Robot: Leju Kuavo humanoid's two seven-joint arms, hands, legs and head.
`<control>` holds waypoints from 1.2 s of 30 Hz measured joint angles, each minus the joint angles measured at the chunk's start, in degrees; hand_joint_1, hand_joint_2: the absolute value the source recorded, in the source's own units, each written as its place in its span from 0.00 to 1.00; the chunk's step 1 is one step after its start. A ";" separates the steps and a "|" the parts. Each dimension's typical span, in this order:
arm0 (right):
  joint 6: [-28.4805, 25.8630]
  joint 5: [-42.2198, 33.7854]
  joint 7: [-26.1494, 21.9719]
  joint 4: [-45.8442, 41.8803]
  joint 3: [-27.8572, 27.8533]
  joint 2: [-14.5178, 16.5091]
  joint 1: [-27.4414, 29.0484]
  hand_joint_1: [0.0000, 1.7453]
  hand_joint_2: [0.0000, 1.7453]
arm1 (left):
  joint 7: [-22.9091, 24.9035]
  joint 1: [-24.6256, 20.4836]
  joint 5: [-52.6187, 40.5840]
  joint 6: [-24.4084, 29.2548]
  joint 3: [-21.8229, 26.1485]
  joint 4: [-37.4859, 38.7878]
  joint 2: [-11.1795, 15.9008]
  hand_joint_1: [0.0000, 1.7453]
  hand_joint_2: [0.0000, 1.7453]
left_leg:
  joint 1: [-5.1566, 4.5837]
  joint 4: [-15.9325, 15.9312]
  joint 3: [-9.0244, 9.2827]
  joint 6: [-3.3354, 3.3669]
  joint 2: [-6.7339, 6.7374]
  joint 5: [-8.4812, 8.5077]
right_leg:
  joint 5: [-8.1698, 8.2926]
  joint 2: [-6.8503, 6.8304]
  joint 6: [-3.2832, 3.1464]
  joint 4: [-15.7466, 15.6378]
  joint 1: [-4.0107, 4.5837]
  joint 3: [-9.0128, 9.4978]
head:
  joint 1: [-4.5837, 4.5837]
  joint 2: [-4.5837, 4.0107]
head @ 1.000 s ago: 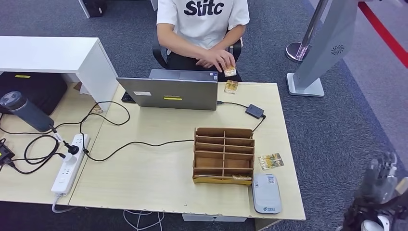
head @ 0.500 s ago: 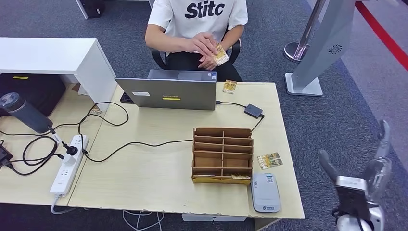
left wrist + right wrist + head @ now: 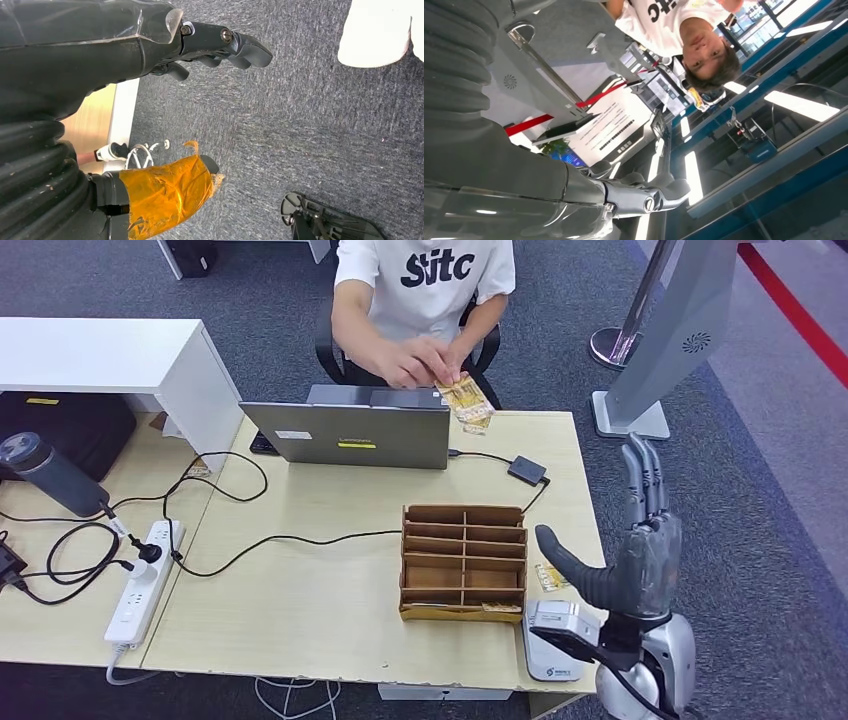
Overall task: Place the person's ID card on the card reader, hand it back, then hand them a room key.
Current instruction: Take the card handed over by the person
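I see my right hand (image 3: 635,560) raised at the near right corner of the pale wooden desk (image 3: 320,590), palm side toward the desk, fingers straight and spread with the thumb stuck out to the left; it holds nothing. It stands in front of the grey-and-white card reader (image 3: 553,640) and partly covers the small yellow-patterned card (image 3: 546,576) lying on the desk just right of the brown cardboard divider box (image 3: 465,562).

Across the desk, the seated person in the white T-shirt (image 3: 425,285) holds a yellow-patterned ID card (image 3: 462,395) in one hand (image 3: 420,362), over the far desk edge beside the open grey laptop (image 3: 350,430). Another card (image 3: 478,422) lies on the desk just below it.

My left hand (image 3: 220,47) hangs over grey carpet (image 3: 310,125), fingers curled slightly and apart, holding nothing; orange tape wraps its thumb (image 3: 167,192).
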 joint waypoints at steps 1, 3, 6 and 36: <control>-0.01 -0.01 -0.03 -0.02 0.20 -0.07 0.00 0.00 1.00 | 0.00 0.00 -0.01 0.00 -0.01 0.00 0.00 0.00 1.00 | 0.00 0.00 0.00 0.00 0.00 0.00 | 0.00 0.00 0.00 0.00 0.00 0.00 | 0.00 0.00; -0.03 -0.01 -0.06 -0.09 0.62 -0.19 0.00 0.00 1.00 | 0.00 0.00 0.00 0.00 -0.02 0.00 0.00 0.00 1.00 | 0.00 0.00 0.00 0.00 0.00 0.00 | 0.00 0.00 0.00 0.00 0.00 -0.01 | 0.00 0.00; -0.03 -0.01 -0.06 -0.15 1.03 -0.38 0.00 0.00 1.00 | 0.00 0.00 0.00 0.00 -0.04 0.01 0.00 0.00 1.00 | 0.01 0.00 0.00 0.00 0.00 0.00 | 0.00 0.00 0.00 0.00 0.01 -0.01 | 0.00 0.00; 2.13 30.82 32.12 53.86 8.43 -0.26 -41.96 1.00 1.00 | 3.72 -6.47 -8.72 -4.28 -12.99 0.04 -0.90 0.00 1.00 | 0.02 0.02 -0.39 -0.07 0.26 0.58 | 0.70 0.26 -0.14 0.05 0.01 -0.50 | 0.00 0.00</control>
